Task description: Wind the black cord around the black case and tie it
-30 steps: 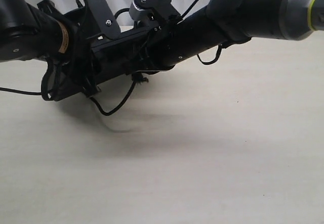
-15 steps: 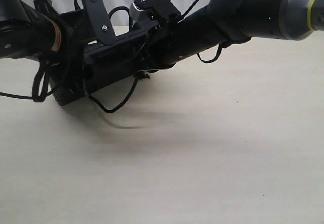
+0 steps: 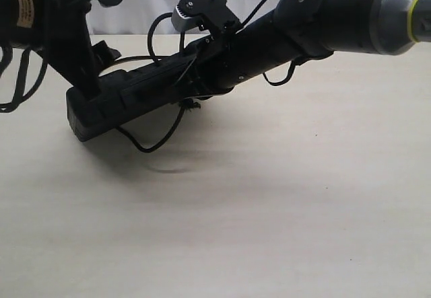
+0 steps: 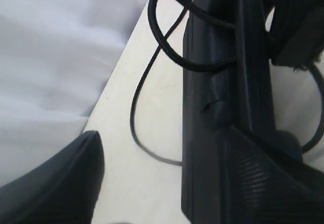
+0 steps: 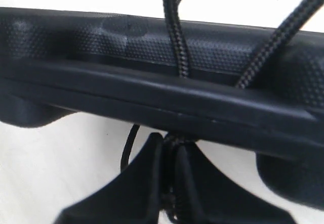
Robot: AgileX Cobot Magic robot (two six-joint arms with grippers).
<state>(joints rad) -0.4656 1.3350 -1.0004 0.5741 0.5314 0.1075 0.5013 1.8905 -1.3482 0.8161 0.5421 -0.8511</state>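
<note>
The black case [image 3: 128,103] lies tilted, with its left end on the table and its right end raised at the right arm. The black cord [image 3: 159,140] hangs in a loop under the case, and another loop [image 3: 156,30] rises above it. In the right wrist view my right gripper [image 5: 171,150] is shut on the cord just below the case [image 5: 126,87], and two cord strands [image 5: 175,42] cross the case's edge. My left gripper [image 4: 152,193] is open beside the case [image 4: 223,97] and holds nothing. The left arm [image 3: 64,35] is raised at the upper left.
The pale wooden table [image 3: 269,210] stretches toward the front and right. A white cloth backdrop [image 4: 55,57] hangs behind the table's far edge. The right arm [image 3: 323,15] reaches in from the upper right, with its own cables hanging below it.
My left gripper has opened and let go of the case, and the left arm has pulled up and to the left. The right arm has stayed put.
</note>
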